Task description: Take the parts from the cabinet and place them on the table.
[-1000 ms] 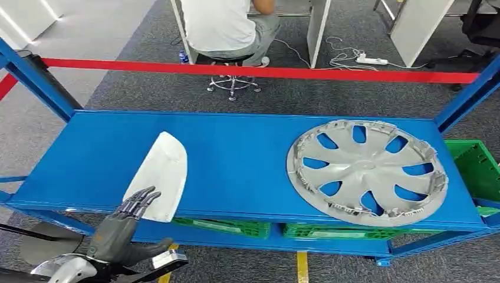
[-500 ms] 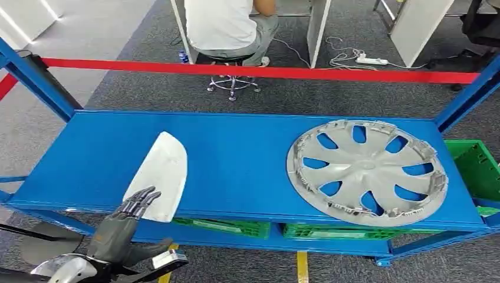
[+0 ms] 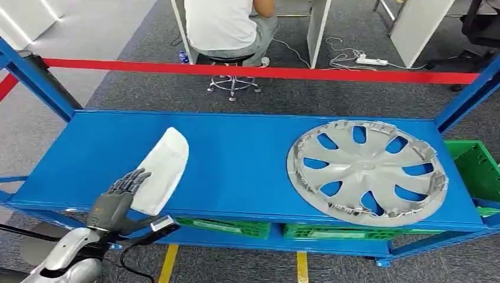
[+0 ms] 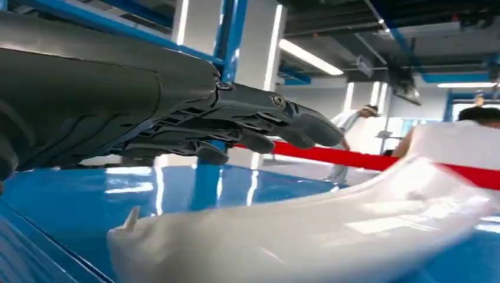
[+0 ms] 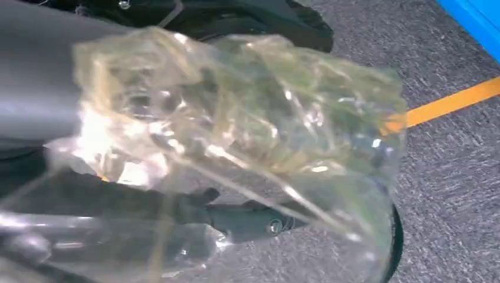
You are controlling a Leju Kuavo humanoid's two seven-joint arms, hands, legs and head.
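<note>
A white curved part (image 3: 164,166) lies on the left of the blue cabinet shelf (image 3: 236,153), its near end at the front edge. My left hand (image 3: 118,197) reaches over that near end with fingers stretched out on top. In the left wrist view the fingers (image 4: 259,118) hover just above the white part (image 4: 330,230), with a gap showing; the thumb is hidden. A grey wheel cover (image 3: 365,171) lies flat on the right of the shelf. My right hand (image 5: 236,219) shows dimly behind crumpled clear plastic (image 5: 236,118), above the carpet.
Green crates (image 3: 224,227) sit on the level below, and another green crate (image 3: 477,168) is at the right. Blue uprights frame both shelf ends. Beyond a red barrier tape (image 3: 265,72) a person (image 3: 227,23) sits on a stool. A yellow line (image 3: 167,265) marks the floor.
My left hand has moved forward and up onto the shelf edge. The white part has shifted a little away from me, and its far end now points further back.
</note>
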